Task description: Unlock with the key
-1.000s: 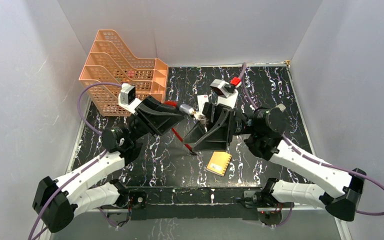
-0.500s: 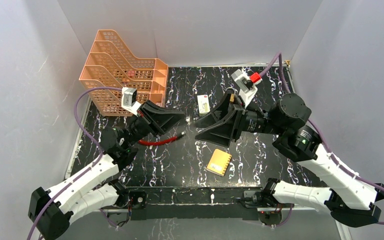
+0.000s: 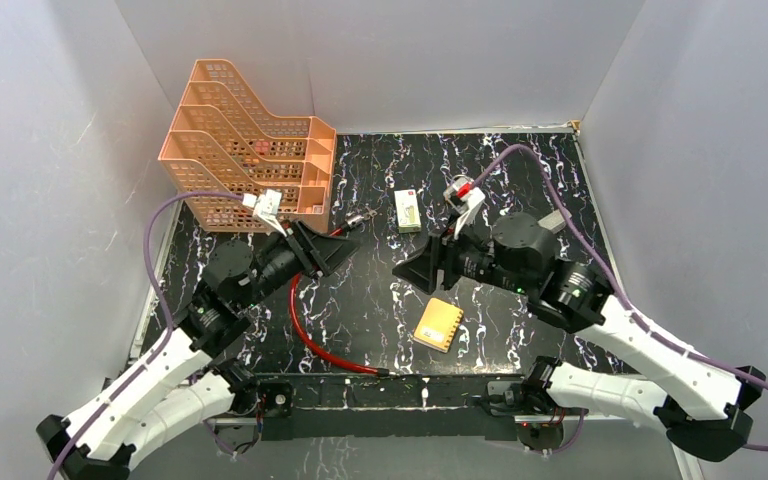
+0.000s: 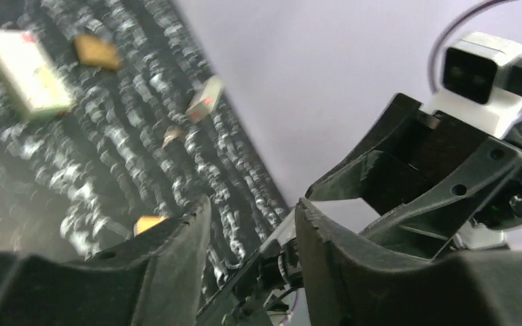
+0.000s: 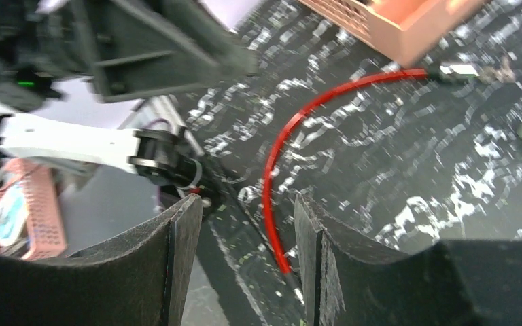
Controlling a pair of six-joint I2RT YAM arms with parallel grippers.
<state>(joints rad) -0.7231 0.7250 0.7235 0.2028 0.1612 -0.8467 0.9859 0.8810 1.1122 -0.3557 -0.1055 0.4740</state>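
The left arm (image 3: 260, 270) reaches over the desk (image 3: 540, 170) toward the middle. Its jaws stand partly apart with nothing between them; through the gap the wrist view shows the right arm (image 3: 520, 262) facing it. The right jaws are also apart and empty, hanging above the desk near the red cable (image 3: 300, 330). The cable curves from a metal end (image 5: 459, 70) just in front of the orange rack (image 3: 230, 140) down to the near edge of the desk. A small dull brownish bit, seemingly the key (image 5: 499, 68), lies on the desk near a small grey box on the right, apart from both jaws; it is too small and blurred to be sure. A white box (image 3: 407, 210) lies just beyond the metal end, and a yellow notebook (image 3: 438, 323) sits below the right jaws.
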